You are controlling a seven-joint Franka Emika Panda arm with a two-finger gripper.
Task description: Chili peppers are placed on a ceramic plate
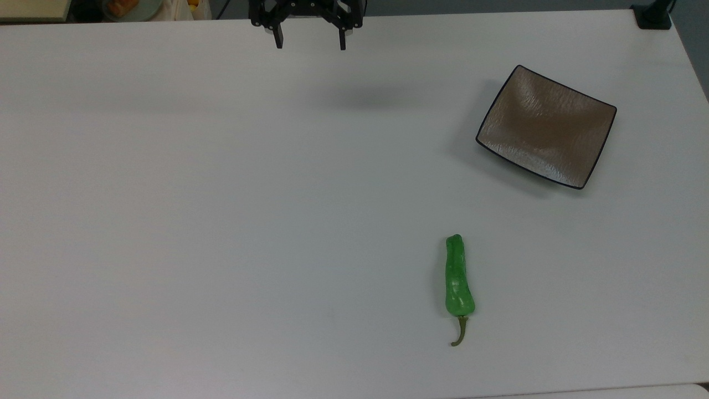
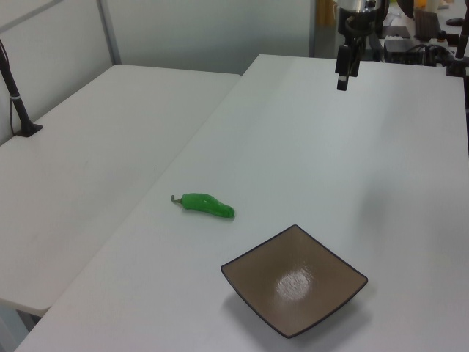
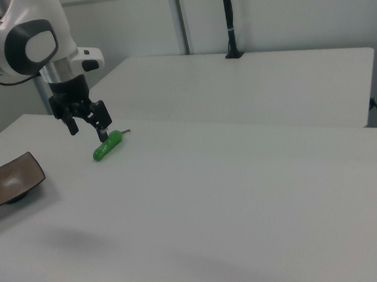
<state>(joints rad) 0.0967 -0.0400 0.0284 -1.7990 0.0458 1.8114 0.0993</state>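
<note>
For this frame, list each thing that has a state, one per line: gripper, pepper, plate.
gripper: open, empty, raised above the table, away from both items.
chili pepper: lying flat on the table, not grasped, off the plate.
ceramic plate: right side up, empty, apart from the pepper.

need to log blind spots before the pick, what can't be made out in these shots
- Gripper: the top view's upper edge cuts off everything above its open fingers.
- Ceramic plate: the right view's left edge cuts off part of it.
- Chili pepper: in the right view, a fingertip meets the upper edge of its body; height above it is unclear.
</note>
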